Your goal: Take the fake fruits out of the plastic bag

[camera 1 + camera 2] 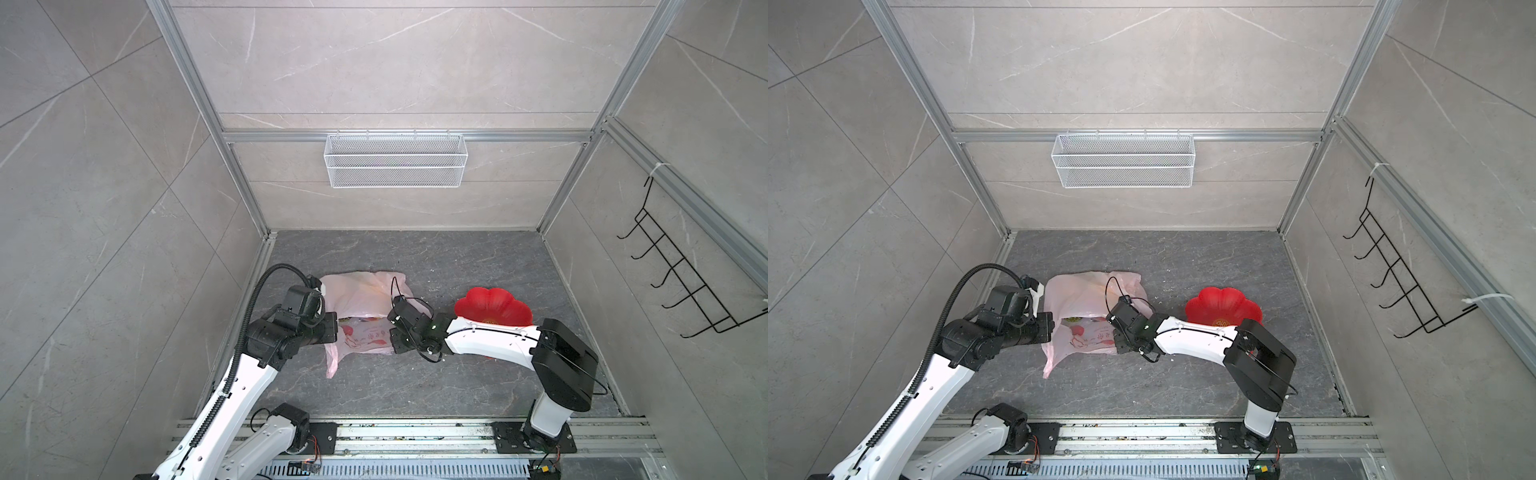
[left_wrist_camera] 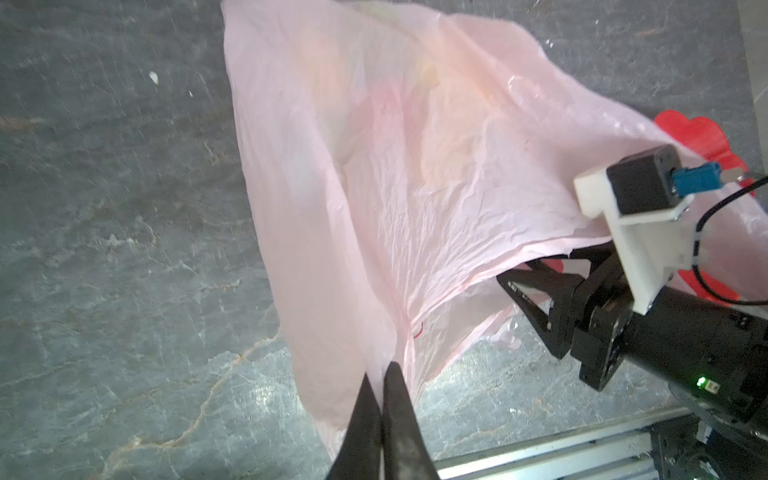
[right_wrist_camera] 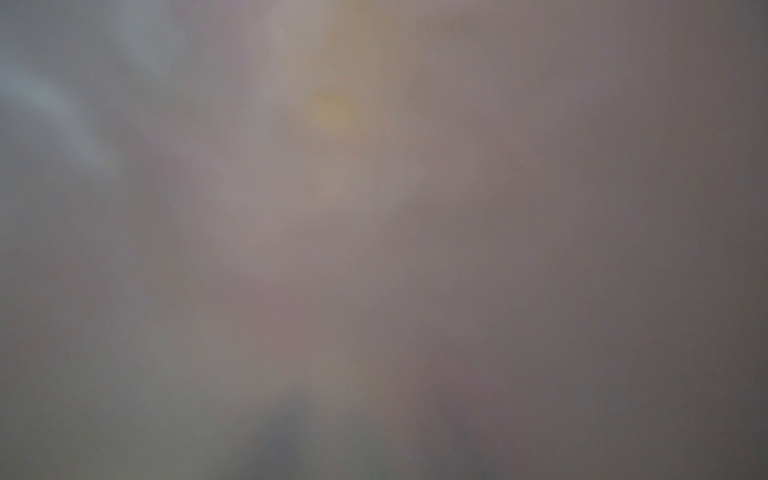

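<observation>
Left gripper point(image 2: 380, 368) jaws closed on plastic bag point(image 1: 365, 291) edge, holding mouth up. Right gripper point(image 2: 528, 274) inside mouth; jaws part open. Fake fruits point(image 1: 1073, 320) in bag, 9 o'clock on counter point(image 1: 415, 386); we judge none out. Red plate point(image 1: 494, 307) at bag's 3 o'clock.

Setting: robot test cell in a lab, dressed like a tiled room. Evidence: bare aluminium frame point(image 1: 395, 136) holds grey marble-look wall panels point(image 1: 83, 208). The left arm point(image 1: 232, 399) and right arm point(image 1: 490, 336) are bolted to a slotted rail point(image 1: 415, 432) along the front edge of a dark stone-look table point(image 1: 415, 382). A white wire basket point(image 1: 395, 160) and a black hook rack point(image 1: 681, 270) hang on the walls.
</observation>
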Action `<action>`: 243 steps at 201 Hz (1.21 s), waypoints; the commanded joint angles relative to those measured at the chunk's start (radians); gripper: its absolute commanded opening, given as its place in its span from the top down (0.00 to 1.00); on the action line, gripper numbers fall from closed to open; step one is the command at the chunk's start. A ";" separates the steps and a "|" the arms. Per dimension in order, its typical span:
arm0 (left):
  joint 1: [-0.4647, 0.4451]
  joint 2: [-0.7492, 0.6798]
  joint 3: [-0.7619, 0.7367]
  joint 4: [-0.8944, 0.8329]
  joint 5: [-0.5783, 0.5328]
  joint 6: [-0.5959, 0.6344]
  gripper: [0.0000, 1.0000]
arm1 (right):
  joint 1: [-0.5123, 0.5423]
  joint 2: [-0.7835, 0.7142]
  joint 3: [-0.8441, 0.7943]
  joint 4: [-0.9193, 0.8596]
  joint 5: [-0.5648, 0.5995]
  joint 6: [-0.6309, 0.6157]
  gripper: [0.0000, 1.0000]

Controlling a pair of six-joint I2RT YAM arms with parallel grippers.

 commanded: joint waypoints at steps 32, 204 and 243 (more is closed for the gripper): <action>0.003 -0.055 -0.044 -0.040 0.072 -0.085 0.97 | -0.044 -0.067 -0.035 -0.044 0.101 -0.005 0.49; -0.025 0.127 0.093 0.310 0.115 -0.113 0.99 | 0.003 -0.087 0.210 -0.135 0.129 -0.100 0.45; -0.025 0.128 0.090 0.306 0.109 -0.100 0.99 | 0.052 -0.133 0.245 -0.161 0.180 -0.148 0.43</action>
